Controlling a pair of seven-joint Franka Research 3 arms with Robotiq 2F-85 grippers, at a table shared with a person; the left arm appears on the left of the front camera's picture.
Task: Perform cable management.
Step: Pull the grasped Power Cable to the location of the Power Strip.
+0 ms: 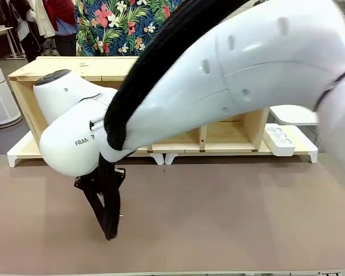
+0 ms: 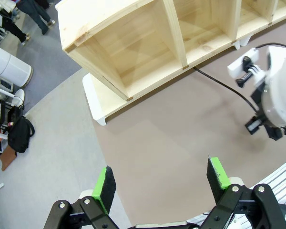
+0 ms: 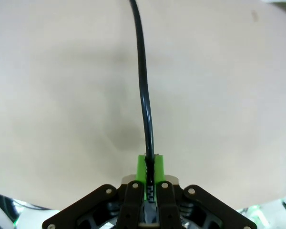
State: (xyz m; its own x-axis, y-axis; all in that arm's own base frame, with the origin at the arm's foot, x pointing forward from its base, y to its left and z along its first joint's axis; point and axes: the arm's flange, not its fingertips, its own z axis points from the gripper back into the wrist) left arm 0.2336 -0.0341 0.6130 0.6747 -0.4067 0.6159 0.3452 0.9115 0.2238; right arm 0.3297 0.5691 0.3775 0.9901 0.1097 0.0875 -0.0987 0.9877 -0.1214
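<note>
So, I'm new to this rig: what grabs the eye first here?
The right arm sweeps huge across the front view, its pincer tipped down toward the brown table at left. Close up, that pincer is shut on the thin black cable. The left pincer hangs open, facing the wooden shelf.

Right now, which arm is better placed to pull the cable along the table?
The right arm, probably: the right gripper is shut on the cable, low over the table. The left gripper hangs open, holding nothing, apart from the cable.
</note>
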